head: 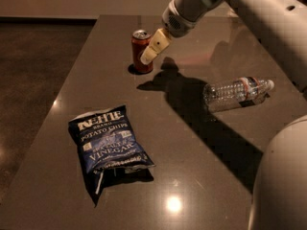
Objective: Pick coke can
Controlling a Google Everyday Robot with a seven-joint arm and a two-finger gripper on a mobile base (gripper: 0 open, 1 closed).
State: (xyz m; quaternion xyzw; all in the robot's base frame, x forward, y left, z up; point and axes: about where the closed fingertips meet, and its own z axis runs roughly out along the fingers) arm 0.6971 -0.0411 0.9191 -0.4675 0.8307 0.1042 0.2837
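On table [86, 80]: coke can [138, 55] upright, gripper [153, 47] just beside it.

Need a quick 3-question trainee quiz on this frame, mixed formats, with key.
1. Nearest the camera on the table: A) can B) bag C) bottle?
2. True or false: the end effector hangs over the bag.
3. Is the bottle upright or on its side?

Key: 1 B. 2 False; it is by the can, on the bottle's side. 3 On its side.
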